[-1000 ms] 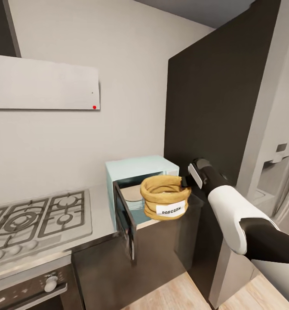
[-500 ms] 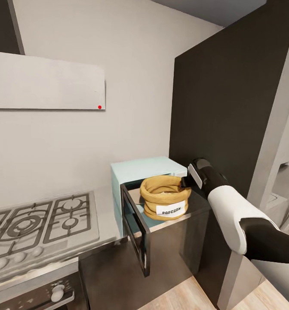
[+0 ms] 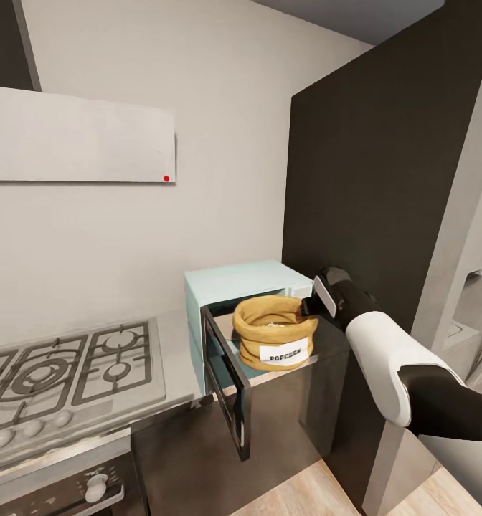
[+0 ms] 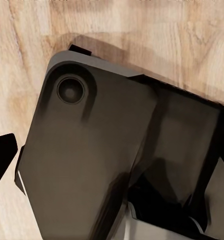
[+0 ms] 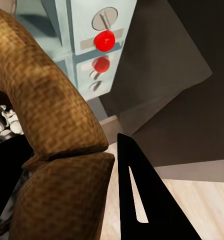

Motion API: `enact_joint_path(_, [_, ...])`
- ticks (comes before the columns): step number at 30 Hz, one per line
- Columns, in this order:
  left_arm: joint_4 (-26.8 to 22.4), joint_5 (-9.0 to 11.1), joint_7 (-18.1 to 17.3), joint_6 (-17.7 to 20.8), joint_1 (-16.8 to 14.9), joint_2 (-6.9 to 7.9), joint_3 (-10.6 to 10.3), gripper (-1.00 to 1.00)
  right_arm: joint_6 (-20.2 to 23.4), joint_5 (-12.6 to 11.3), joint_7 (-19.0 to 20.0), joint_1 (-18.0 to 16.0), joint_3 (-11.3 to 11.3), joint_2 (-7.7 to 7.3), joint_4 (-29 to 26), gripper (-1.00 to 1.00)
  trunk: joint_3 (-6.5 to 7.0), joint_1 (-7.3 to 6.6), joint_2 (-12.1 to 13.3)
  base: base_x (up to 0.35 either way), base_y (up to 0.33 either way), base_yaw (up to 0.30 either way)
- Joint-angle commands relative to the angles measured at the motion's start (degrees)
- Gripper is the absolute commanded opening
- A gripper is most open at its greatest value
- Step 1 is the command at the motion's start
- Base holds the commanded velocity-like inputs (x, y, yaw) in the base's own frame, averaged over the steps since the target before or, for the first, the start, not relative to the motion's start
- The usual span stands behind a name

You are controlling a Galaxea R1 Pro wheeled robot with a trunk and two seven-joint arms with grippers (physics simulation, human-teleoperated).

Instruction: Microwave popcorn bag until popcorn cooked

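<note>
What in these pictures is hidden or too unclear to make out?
- Microwave interior, head view: mostly hidden behind the popcorn bag and the open door.
- Right hand, head view: its fingertips are hidden by the bag's rim, so the grip cannot be seen there.
- Bag label, head view: the lettering is small and blurry.
- Left wrist view: a dark robot part blocks most of the wooden floor.

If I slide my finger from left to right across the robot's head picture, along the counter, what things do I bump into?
Gas stove → open microwave door → popcorn bag → right gripper, pinching the bag's rim → tall dark cabinet.
</note>
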Motion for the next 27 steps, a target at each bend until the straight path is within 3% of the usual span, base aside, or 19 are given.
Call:
enact_joint_path(1, [-0.10, 0.18, 0.12, -0.09, 0.00, -0.07, 0.26, 1.00, 0.25, 0.16, 0.04, -0.04, 0.04, -0.02, -0.05, -1.00, -0.09, 0.02, -0.07, 0.000, 0.000, 0.000])
enact_joint_path(21, [-0.05, 0.19, -0.08, -0.04, -0.04, -0.01, 0.23, 1.00, 0.25, 0.16, 0.28, -0.04, 0.13, 0.41, -0.05, -1.00, -0.09, 0.02, -0.07, 0.000, 0.000, 0.000])
enact_joint_path(27, [-0.01, 0.12, -0.20, -0.03, -0.05, 0.02, 0.18, 1.00, 0.25, 0.08, 0.28, -0.04, 0.12, 0.42, 0.02, -1.00, -0.09, 0.02, -0.07, 0.158, 0.000, 0.000])
